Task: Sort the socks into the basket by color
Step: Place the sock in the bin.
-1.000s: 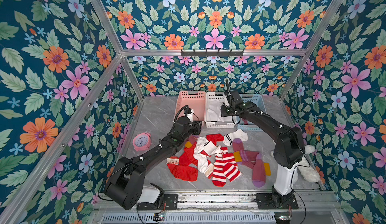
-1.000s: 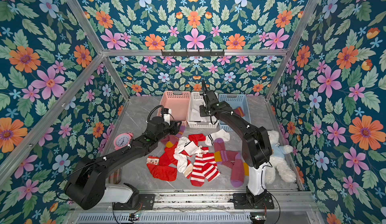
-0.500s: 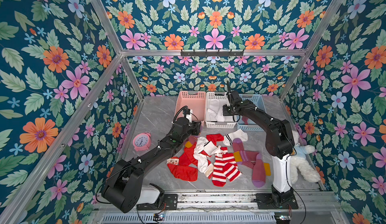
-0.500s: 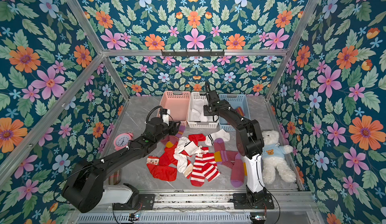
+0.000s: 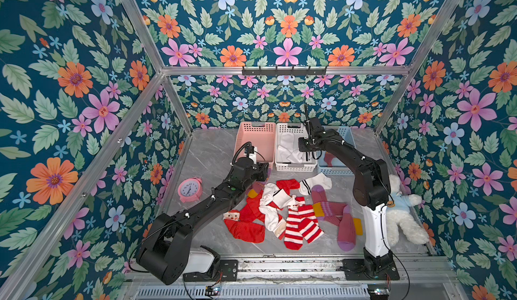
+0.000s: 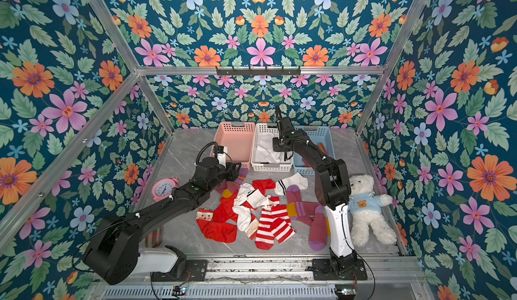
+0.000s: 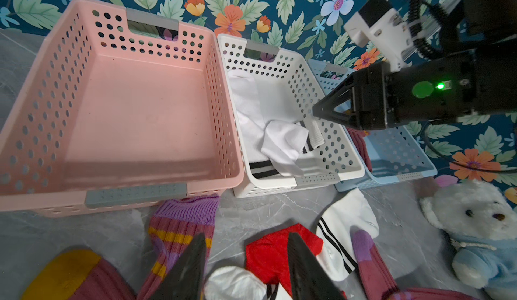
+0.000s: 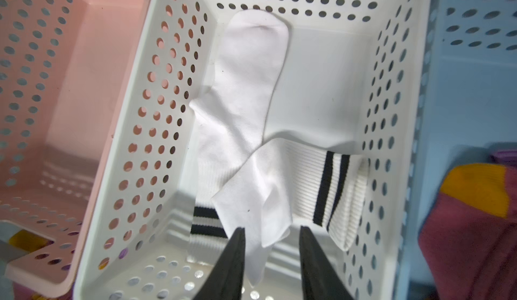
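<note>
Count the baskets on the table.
3, in a row at the back: pink basket on the left, empty; white basket in the middle, with white socks; blue basket on the right, with a maroon sock.

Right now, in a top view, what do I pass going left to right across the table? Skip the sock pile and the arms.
alarm clock → pink basket → white basket → blue basket → teddy bear

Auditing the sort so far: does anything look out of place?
The white bear lying by the right arm's base is no sock. In the white basket, the upper white sock sits crumpled, its banded cuff propped against a side wall, though fully inside.
</note>
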`<action>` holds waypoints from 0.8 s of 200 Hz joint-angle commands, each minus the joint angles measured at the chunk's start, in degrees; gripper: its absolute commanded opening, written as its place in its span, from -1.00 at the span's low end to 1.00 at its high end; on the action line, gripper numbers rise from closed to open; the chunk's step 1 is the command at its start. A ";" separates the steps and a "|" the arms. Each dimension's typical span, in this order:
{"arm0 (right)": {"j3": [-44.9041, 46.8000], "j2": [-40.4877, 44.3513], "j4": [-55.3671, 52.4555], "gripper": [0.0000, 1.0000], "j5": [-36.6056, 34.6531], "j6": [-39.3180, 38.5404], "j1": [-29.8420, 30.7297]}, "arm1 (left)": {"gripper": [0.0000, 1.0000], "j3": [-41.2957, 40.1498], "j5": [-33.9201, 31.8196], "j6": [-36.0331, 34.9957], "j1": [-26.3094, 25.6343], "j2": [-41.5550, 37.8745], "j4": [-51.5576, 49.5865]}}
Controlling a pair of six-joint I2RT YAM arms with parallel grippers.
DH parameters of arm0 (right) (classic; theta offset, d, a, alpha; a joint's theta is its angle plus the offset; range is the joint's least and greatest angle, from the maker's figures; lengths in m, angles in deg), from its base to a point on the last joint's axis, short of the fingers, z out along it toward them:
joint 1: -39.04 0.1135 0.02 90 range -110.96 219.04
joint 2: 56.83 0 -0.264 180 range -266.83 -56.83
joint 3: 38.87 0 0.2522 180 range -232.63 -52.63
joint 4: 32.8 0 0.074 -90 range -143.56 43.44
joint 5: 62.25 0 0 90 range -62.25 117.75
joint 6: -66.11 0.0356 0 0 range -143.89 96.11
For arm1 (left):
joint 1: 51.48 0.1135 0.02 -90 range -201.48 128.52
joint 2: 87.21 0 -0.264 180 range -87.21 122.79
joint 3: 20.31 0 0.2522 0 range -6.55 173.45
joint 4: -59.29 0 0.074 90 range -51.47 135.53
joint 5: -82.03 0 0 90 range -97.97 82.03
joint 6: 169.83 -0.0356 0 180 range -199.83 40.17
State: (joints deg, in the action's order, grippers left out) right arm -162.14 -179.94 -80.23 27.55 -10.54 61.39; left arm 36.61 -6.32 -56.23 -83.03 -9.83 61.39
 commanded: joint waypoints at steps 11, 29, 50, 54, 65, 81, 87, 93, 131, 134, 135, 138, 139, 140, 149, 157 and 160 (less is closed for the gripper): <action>4.64 4.72 0.86 -0.30 1.92 0.39 0.23 | 0.01 0.01 -1.03 0.35 -0.02 0.22 0.36; 9.47 8.69 2.92 -0.29 3.33 0.94 0.95 | 0.01 -0.45 -1.46 0.65 -0.01 0.22 -0.10; 15.67 13.03 5.37 -0.29 3.17 1.66 2.40 | 0.00 -1.23 -1.39 1.79 -0.07 -0.28 -1.27; 16.87 13.83 5.75 -0.29 3.19 1.96 2.66 | 0.00 -1.44 -1.28 2.15 -0.03 -0.37 -1.63; 20.03 15.92 7.09 -0.29 3.67 2.72 3.19 | 0.00 -2.02 -1.29 3.33 -0.31 -0.97 -3.13; 24.15 18.73 9.04 -0.28 4.15 3.97 3.87 | -0.02 -3.21 -2.11 5.46 -0.77 -2.09 -5.99; 25.68 19.81 9.76 -0.28 4.33 4.38 4.00 | -0.02 -3.70 -2.68 6.39 -0.89 -2.66 -7.16; 27.20 20.81 10.46 -0.28 4.62 4.86 4.26 | -0.02 -4.37 -3.31 7.46 -1.09 -3.29 -8.21; 32.92 24.38 12.53 -0.27 4.51 5.99 5.14 | -0.03 -8.02 -10.28 15.17 -2.22 -9.18 -16.88; 33.19 24.55 12.57 -0.27 4.51 5.99 5.13 | -0.03 -8.23 -10.95 15.79 -2.34 -9.68 -17.91; 33.25 24.74 12.57 -0.27 4.51 6.04 5.14 | -0.03 -8.29 -11.13 16.05 -2.36 -9.82 -18.24; 33.47 24.76 12.62 -0.27 4.59 6.07 5.16 | -0.04 -8.43 -11.80 16.80 -2.37 -10.35 -19.28; 33.57 24.85 12.64 -0.27 4.55 6.08 5.20 | -0.04 -8.57 -12.00 17.08 -2.42 -10.47 -19.63; 33.62 24.89 12.65 -0.27 4.58 6.08 5.23 | -0.04 -8.64 -12.23 17.27 -2.44 -10.57 -19.94; 34.24 25.32 12.94 -0.27 4.60 6.17 5.25 | -0.04 -9.32 -14.15 19.71 -2.50 -12.11 -23.07; 34.79 25.64 13.20 -0.27 4.69 6.32 5.25 | -0.04 -10.02 -15.77 22.13 -2.54 -13.28 -26.00; 35.00 25.79 13.27 -0.27 4.73 6.37 5.25 | -0.04 -10.29 -16.34 23.02 -2.55 -13.73 -27.17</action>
State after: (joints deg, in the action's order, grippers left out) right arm -128.22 -155.27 -69.43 32.07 -5.36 66.57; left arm 27.56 -15.41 -42.07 -85.37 -21.00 44.69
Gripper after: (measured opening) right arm 0.366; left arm 0.479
